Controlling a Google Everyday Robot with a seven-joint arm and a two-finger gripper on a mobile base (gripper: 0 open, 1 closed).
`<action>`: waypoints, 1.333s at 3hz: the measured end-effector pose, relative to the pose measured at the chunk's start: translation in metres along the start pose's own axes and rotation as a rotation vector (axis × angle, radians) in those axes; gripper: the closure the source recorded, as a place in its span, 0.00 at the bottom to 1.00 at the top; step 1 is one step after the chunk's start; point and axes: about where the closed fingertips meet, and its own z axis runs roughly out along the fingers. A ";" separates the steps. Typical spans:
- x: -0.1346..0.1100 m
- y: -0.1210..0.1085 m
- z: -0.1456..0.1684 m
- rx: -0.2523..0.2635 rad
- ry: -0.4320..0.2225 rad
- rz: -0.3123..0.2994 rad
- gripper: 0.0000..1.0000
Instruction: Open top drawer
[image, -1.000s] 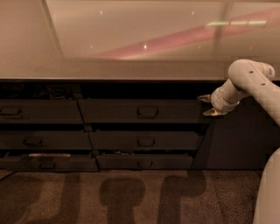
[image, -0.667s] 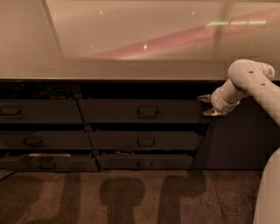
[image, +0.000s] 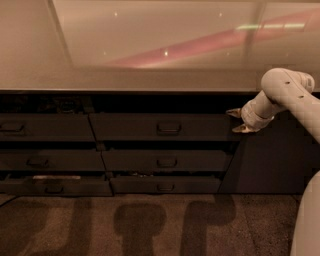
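Jaws stood closed; gripper (image: 238, 121) hung at the right end of the top drawer (image: 130, 131), apparently shut beneath the worktop (image: 150, 80). Step judged: grasp of the drawer front's edge. Next: pull the drawer open by its right edge. Count: six drawer fronts, six handles, one arm.

Your gripper (image: 238, 121) hangs at the right edge of the top drawer (image: 130, 127), with its fingers (image: 233, 113) closed and pointing left. You cannot tell whether it touches the front. The loop handle (image: 169, 128) at the front's centre stands well apart from the gripper.
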 end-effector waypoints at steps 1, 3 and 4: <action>-0.001 0.002 0.000 0.002 -0.001 -0.003 1.00; 0.001 -0.001 -0.014 0.018 0.014 -0.025 1.00; 0.000 -0.002 -0.016 0.018 0.014 -0.025 1.00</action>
